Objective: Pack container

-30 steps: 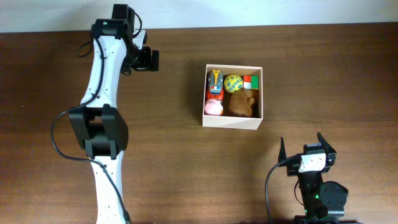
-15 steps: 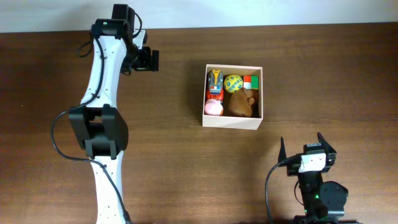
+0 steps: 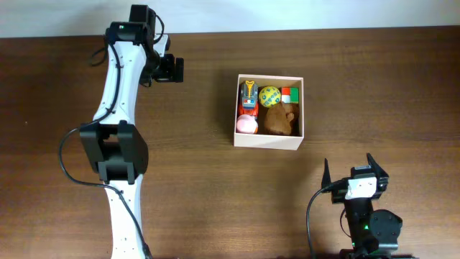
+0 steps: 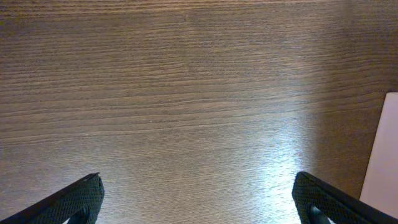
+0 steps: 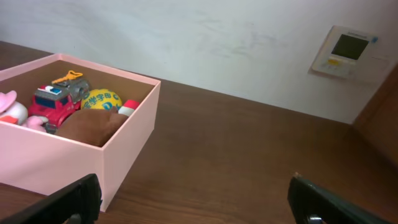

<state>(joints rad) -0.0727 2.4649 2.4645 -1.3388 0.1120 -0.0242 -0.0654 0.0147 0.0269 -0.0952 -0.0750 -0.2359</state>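
Note:
The container point(image 3: 269, 140) is a small square box with pale pink walls, in the middle of the table. It holds a red toy car point(image 3: 249, 98), a yellow ball point(image 3: 269, 96), a red-green-white block point(image 3: 290, 95), a brown plush point(image 3: 279, 119) and a pink toy point(image 3: 246, 125). It also shows in the right wrist view point(image 5: 74, 155) at left. My left gripper point(image 3: 177, 70) is open and empty over bare wood, left of the box point(image 4: 196, 199). My right gripper point(image 3: 348, 167) is open and empty near the front edge, below the box's right corner point(image 5: 193, 199).
The brown wooden table point(image 3: 374, 86) carries only the box. A white wall runs behind its far edge, with a small wall panel point(image 5: 347, 51) in the right wrist view. The box's pale pink wall edge point(image 4: 380, 155) shows at the right of the left wrist view.

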